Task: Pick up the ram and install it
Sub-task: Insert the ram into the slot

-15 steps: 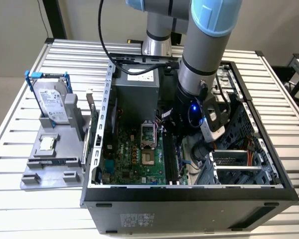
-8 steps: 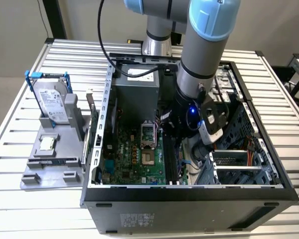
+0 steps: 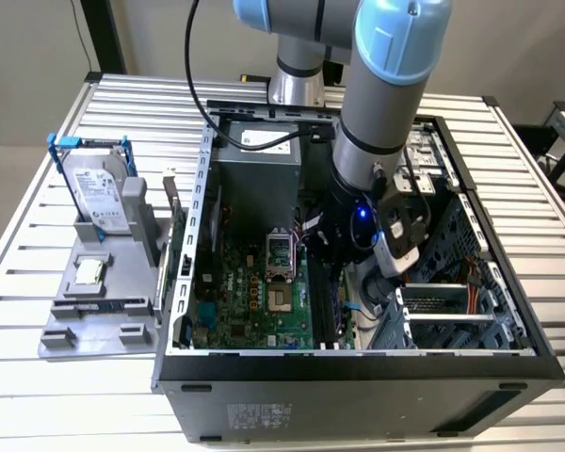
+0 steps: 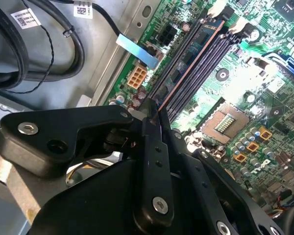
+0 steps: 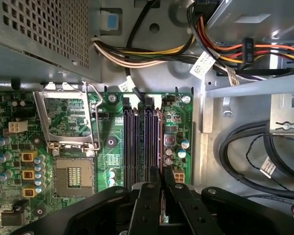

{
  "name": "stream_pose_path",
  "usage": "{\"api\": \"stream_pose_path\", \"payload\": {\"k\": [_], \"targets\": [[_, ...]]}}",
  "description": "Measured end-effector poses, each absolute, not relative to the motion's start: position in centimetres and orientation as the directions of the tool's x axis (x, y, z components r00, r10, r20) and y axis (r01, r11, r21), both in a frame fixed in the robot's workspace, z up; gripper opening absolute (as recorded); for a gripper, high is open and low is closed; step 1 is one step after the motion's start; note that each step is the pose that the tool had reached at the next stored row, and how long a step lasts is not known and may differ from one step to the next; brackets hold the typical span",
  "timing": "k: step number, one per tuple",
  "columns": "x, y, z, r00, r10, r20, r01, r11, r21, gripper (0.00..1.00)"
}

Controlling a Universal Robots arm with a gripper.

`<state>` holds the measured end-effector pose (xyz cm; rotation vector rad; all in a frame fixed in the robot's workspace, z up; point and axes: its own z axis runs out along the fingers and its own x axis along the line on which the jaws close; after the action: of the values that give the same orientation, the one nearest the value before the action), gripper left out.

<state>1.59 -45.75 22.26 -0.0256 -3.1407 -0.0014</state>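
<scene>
Inside the open black computer case on the slatted metal worktop, the arm's black pincer hangs low over the green motherboard. Its fingers are closed nearly together on the ram, a long thin dark strip of circuit board with a copper-coloured edge, which lies along the black memory slots, apparently in the outermost slot nearest the case wall.
</scene>
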Motion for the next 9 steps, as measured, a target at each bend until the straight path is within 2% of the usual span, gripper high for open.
{"api": "stream_pose_path", "payload": {"k": [9], "targets": [[1.57, -45.75, 21.89, -1.0, 0.017, 0.001, 0.017, 1.0, 0.001, 0.0]]}}
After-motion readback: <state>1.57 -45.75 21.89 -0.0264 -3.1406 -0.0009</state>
